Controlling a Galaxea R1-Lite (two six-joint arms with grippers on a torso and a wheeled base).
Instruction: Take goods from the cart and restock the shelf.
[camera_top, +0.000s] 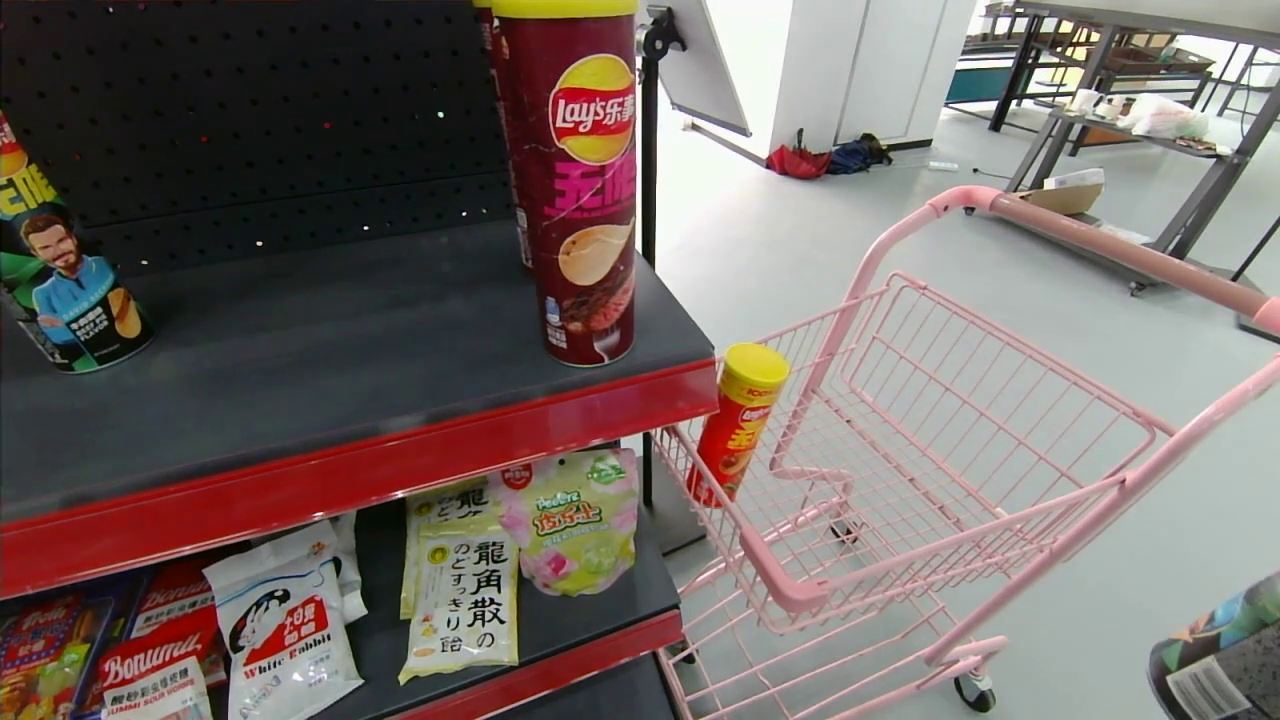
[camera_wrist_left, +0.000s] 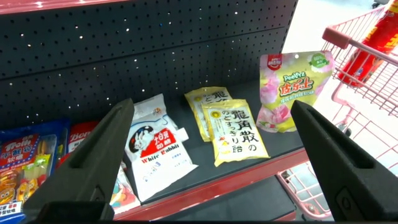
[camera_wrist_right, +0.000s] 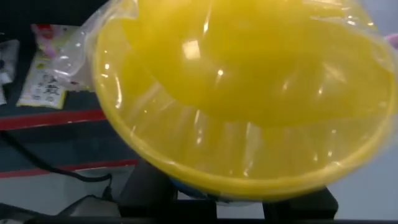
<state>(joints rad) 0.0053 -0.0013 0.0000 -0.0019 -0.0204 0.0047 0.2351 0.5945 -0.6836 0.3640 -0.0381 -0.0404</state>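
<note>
Now; cart (camera_top: 1100, 238) holds red can (camera_top: 738, 425); left claw (camera_wrist_left: 211, 106) spread wide, empty; right claw (camera_wrist_right: 224, 208) grips dark can (camera_top: 1215, 650)

place: shop mock-up | evidence: stocked pegboard shelf (camera_top: 300, 330), snack bags (camera_top: 460, 590), pink cart (camera_top: 1100, 245), workbenches (camera_top: 1215, 180) behind

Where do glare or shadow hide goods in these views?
Head view: the red shelf edge gleams, the packets beneath sit in shade. Left wrist view: light specks dot the pegboard. Right wrist view: bright glints streak the yellow lid of the can.
</note>
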